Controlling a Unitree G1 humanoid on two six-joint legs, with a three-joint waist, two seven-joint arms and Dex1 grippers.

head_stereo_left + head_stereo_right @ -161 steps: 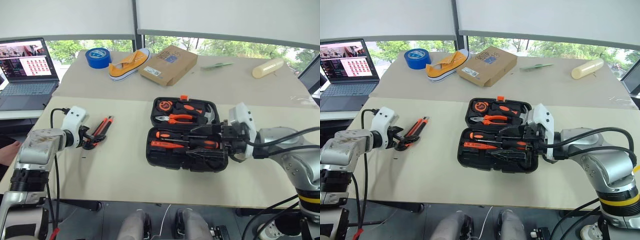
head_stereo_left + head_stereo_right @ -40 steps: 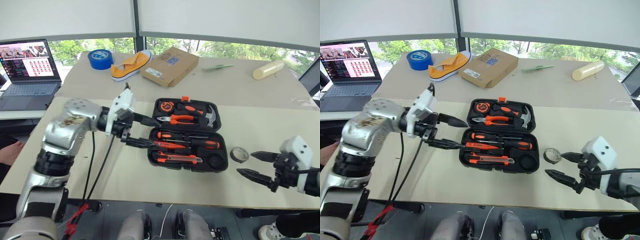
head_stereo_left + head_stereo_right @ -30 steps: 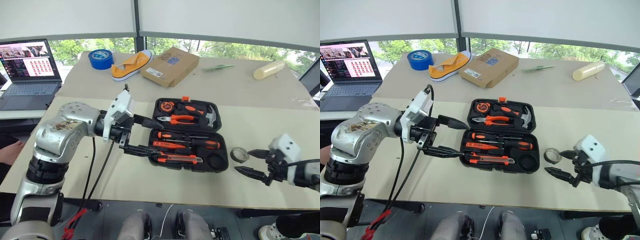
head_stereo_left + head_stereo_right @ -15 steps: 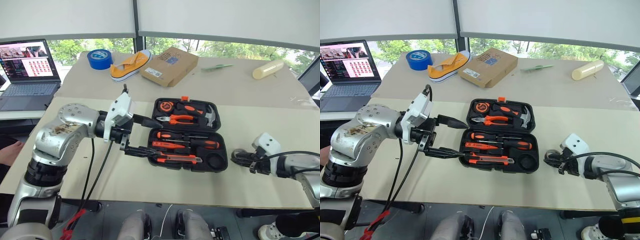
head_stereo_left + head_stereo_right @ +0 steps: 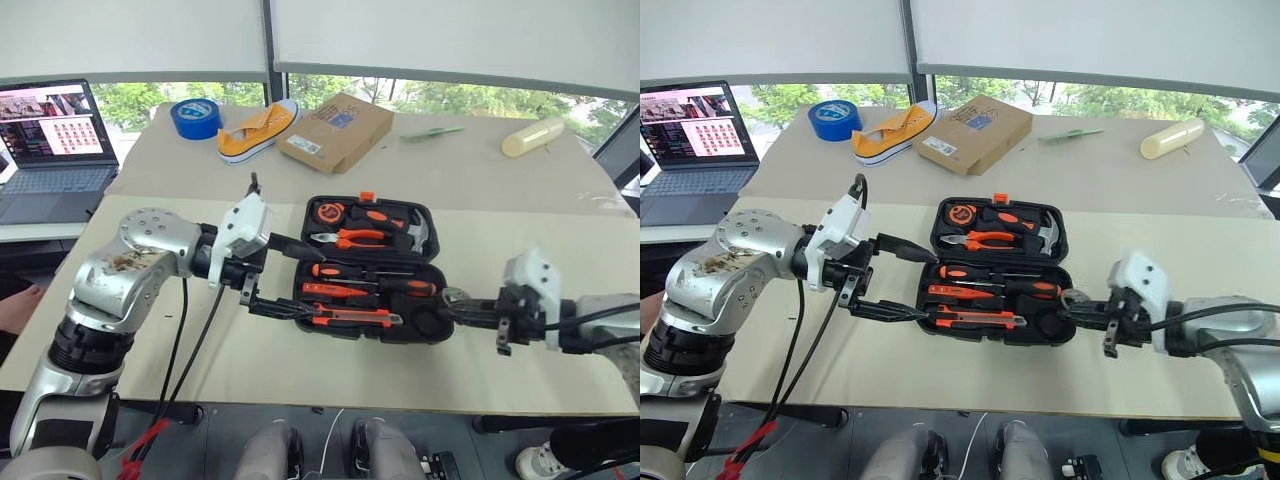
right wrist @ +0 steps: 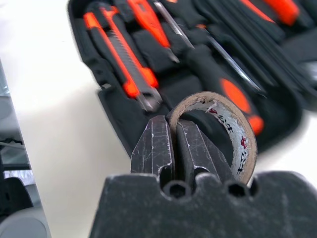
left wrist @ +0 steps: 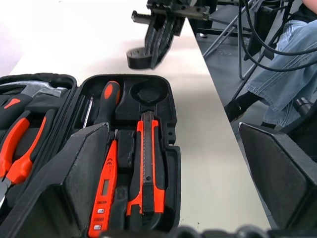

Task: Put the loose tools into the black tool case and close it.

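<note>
The left tool (image 5: 283,276) was held with its fingers spread wide, pointing to the right and slightly down. The right tool (image 5: 1072,307) was extended to the left, its fingers (image 6: 153,148) pinched together on the wall of a tape roll (image 6: 223,130).

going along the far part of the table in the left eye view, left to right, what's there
Laptop → blue tape roll → yellow shoe → cardboard box → green strip → cream-coloured roll.
</note>
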